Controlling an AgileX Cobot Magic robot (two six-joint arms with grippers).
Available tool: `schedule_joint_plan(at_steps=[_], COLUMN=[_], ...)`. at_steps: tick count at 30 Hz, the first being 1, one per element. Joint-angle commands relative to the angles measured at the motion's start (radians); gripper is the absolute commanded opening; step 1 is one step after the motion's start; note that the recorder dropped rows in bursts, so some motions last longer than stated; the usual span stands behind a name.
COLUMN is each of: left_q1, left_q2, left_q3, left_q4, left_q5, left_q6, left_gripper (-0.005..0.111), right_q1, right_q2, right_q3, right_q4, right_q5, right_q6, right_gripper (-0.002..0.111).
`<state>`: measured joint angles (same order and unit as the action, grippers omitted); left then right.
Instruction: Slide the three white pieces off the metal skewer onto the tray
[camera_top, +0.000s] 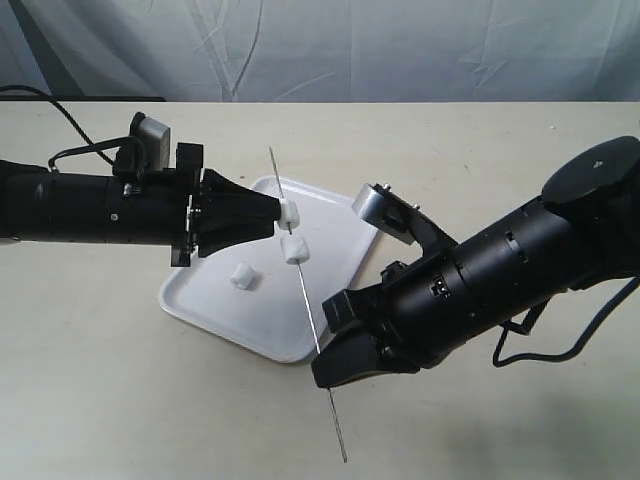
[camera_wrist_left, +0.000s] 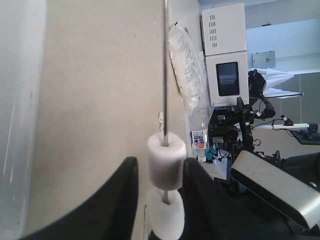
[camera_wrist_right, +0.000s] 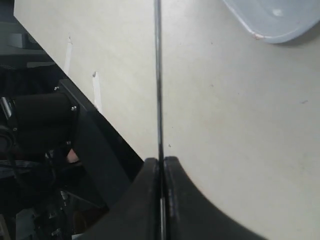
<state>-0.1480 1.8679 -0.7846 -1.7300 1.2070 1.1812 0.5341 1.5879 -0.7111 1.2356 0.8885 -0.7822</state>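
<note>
The metal skewer (camera_top: 305, 300) slants over the white tray (camera_top: 345, 235), and my right gripper (camera_top: 326, 358) is shut on its lower part; the pinch shows in the right wrist view (camera_wrist_right: 160, 161). Two white pieces are still threaded on the rod, an upper one (camera_top: 289, 212) and a lower one (camera_top: 296, 248). A third white piece (camera_top: 242, 277) lies loose on the tray. My left gripper (camera_top: 276, 215) is open and straddles the upper piece (camera_wrist_left: 166, 160). One finger (camera_wrist_left: 200, 195) touches it, while the other finger (camera_wrist_left: 120, 200) stands slightly apart. The lower piece (camera_wrist_left: 165, 217) sits just behind.
A black cable (camera_top: 68, 125) loops over the left arm at the far left. The right arm's bulky body (camera_top: 520, 270) lies across the table's right side. A tray corner (camera_wrist_right: 272, 22) shows in the right wrist view. A crumpled grey backdrop hangs behind the table.
</note>
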Motion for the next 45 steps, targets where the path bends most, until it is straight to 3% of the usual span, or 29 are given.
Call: schedule_joint_plan(at_steps=[1, 25, 45], left_q1=[0.005, -0.013, -0.013], left_q2=[-0.008, -0.008, -0.008], left_q3=[-0.013, -0.023, -0.023], left_q4=[-0.014, -0.014, -0.014], left_q5=[0.014, 0.014, 0.014], left_q6=[0.005, 0.006, 0.008], left_gripper=[0.031, 0.031, 0.02], right_q1=[-0.003, -0.003, -0.003], right_q2=[0.002, 0.004, 0.004], right_q3=[-0.003, -0.003, -0.003], right_q4=[0.008, 0.049, 0.047], right_q5=[0.019, 0.04, 0.041], right_q6=[-0.013, -0.056, -0.064], right_gripper=[-0.001, -0.001, -0.001])
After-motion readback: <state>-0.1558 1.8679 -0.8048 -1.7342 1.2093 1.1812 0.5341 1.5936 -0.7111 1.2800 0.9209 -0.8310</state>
